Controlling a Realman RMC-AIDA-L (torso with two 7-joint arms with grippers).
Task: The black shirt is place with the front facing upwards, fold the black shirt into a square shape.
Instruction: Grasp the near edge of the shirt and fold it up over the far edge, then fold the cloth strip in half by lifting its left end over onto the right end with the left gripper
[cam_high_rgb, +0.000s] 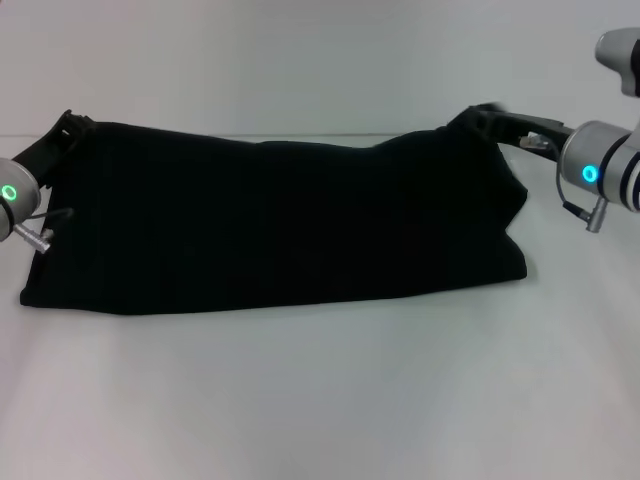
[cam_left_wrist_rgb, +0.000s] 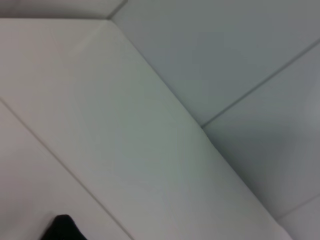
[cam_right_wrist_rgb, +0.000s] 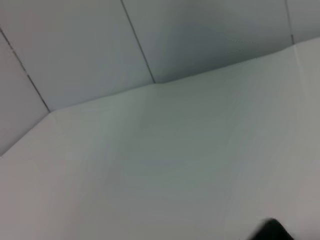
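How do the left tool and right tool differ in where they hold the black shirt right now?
The left tool is at the black shirt's far left corner; the right tool is at its far right corner. The right corner rides slightly higher than the left. Both lift the far edge while the near edge rests on the table.

Silver wrists (cam_high_rgb: 600, 170) (left ring light green, right cyan), black fingers (cam_high_rgb: 495, 120).

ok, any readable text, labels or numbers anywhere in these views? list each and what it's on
None readable. The black shirt shows only plain dark fabric in the head view, no lettering or label visible. The left hand and right hand at its far corners carry no legible markings. Both wrist views show mostly bare white surfaces.
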